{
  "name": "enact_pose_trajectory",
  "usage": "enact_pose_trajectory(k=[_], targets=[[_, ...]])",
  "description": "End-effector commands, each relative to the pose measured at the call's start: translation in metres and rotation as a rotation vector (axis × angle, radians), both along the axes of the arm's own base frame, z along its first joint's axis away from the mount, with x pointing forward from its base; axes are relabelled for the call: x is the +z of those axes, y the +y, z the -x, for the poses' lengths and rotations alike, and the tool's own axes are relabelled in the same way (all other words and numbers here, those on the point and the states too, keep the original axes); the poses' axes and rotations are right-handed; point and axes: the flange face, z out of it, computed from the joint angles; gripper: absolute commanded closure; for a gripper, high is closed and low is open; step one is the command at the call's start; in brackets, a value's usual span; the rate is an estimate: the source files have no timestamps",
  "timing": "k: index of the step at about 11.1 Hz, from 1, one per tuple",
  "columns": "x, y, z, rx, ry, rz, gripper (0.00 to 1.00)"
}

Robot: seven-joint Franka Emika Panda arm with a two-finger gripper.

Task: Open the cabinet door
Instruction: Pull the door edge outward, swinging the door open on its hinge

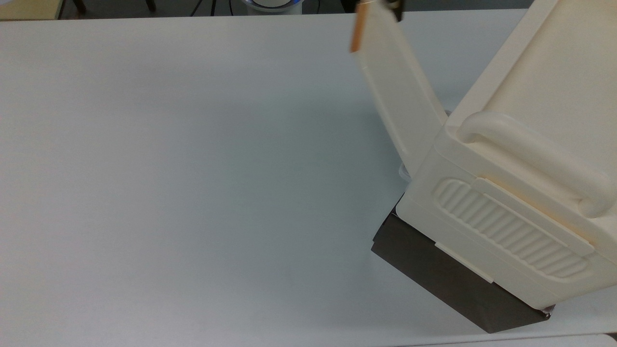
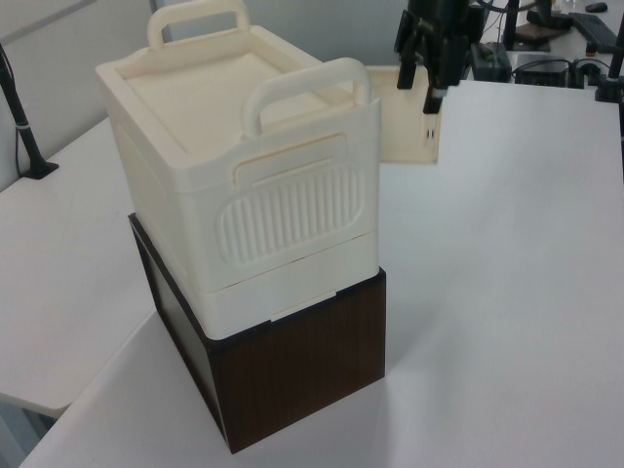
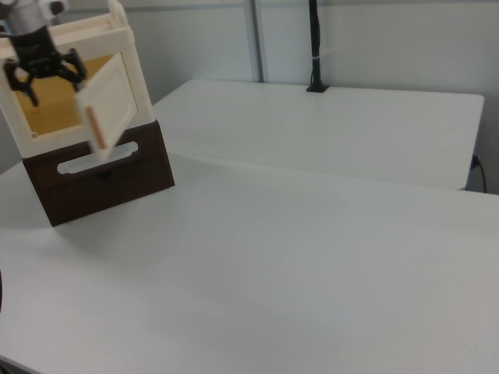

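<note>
Flat cream plastic cabinet door [image 1: 400, 91] stands swung out from the big cream plastic cabinet [image 2: 244, 175], light and rigid; you'd take its copper bar handle [image 1: 357, 31]; black end effector [image 2: 429, 44] hovers by it, fingers spread.

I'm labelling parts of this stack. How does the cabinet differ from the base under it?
The cabinet is cream plastic; the base is dark brown. The cabinet has thick top handles and a ribbed side; the base's sides are flat. The cabinet's door stands swung open; the base front is shut. Both are boxy.
</note>
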Motion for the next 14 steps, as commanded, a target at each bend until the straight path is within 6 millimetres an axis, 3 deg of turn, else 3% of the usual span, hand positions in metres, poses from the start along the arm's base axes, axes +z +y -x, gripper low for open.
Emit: enact_pose_trajectory(k=[1,4,6,9,11,14], targets=[[-0.002,-0.065,-0.016,-0.120,0.012,0.024,0.00],[-0.006,-0.089,-0.026,-0.164,0.006,0.052,0.00],[-0.015,-0.116,-0.035,-0.212,0.016,0.055,0.00],[-0.035,-0.116,-0.057,-0.225,-0.014,0.034,0.00],[-0.039,-0.117,-0.060,-0.226,-0.012,0.033,0.00],[-0.049,-0.145,-0.061,-0.276,0.021,0.043,0.00]])
